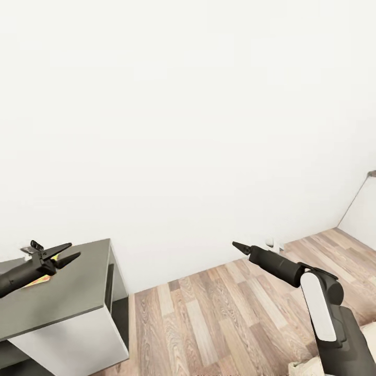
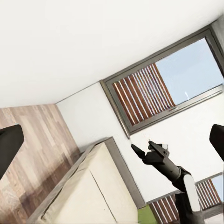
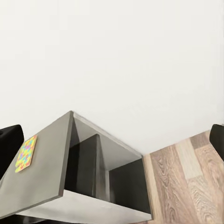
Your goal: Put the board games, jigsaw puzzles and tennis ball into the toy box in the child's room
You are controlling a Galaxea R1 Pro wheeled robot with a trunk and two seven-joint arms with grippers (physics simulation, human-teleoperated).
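Grey table [image 1: 78,292]: jigsaw puzzle [image 3: 26,153] | left tool [image 1: 67,253] parted, empty | right tool [image 1: 236,245] unclear

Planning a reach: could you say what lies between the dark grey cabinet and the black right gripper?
Only wood-plank floor, per the head view.

Your left gripper [image 1: 67,252] hangs over the table [image 1: 78,282], near its far edge, and one of the jigsaw puzzles [image 3: 26,153] lies flat on the tabletop just below and behind those fingertips, partly hidden by the arm in the head view. Ahead of both grippers stands the wall [image 1: 188,130], and below your right gripper [image 1: 236,245] is floor [image 1: 209,313], with the table off to its left and well apart. Seen from your left wrist, the bed [image 2: 88,191] lies beyond the right gripper, under the window [image 2: 163,84].
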